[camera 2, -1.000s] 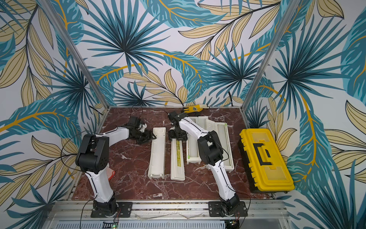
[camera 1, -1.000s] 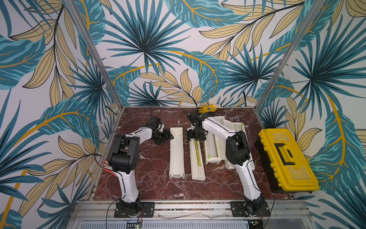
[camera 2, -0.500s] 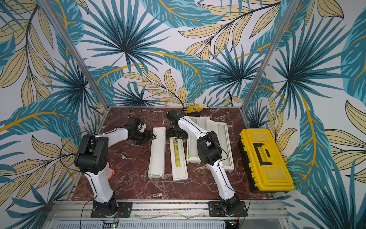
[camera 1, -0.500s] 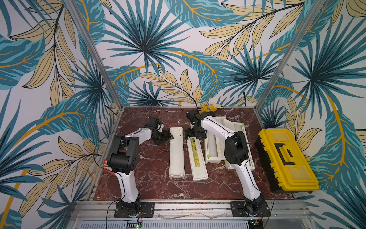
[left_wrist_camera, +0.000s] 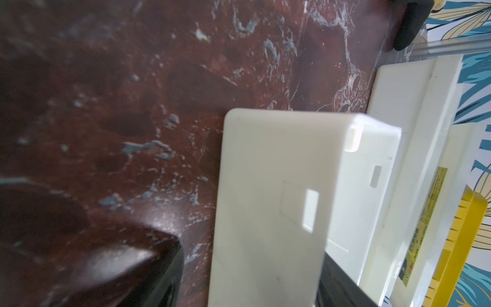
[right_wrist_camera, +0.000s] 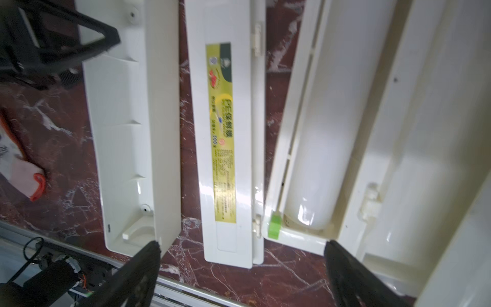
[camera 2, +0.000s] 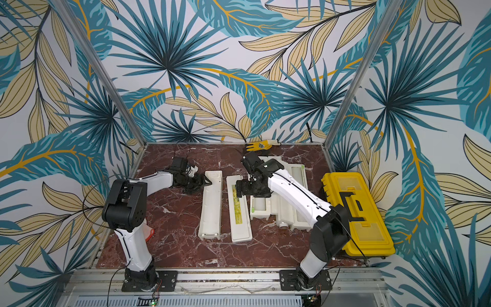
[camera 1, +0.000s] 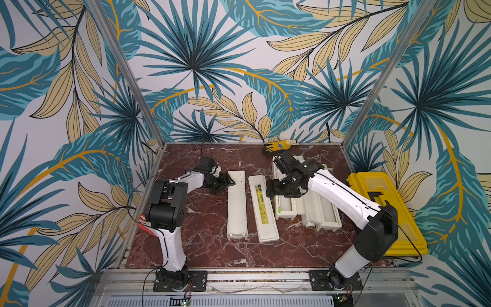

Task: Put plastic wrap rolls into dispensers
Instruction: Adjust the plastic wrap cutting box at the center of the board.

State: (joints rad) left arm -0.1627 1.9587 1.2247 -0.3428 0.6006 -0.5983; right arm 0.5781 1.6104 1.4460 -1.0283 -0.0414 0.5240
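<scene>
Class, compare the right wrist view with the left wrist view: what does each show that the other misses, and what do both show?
Only the right wrist view: a roll plainly lying in an open dispenser, an orange-edged glove, and the right gripper, open.
Only the left wrist view: the toolbox.
Both: the table, the labelled dispenser and the empty dispenser.

On my feed, a yellow toolbox (camera 1: 369, 183) with a black handle lies closed along the right edge of the red marble surface (camera 1: 207, 234). A yellow glove (camera 1: 279, 145) rests by the back wall. An orange-and-white glove (right_wrist_camera: 24, 170) lies at the left edge, partly hidden. Leaf-print wallpaper (camera 1: 239, 66) surrounds everything.
</scene>
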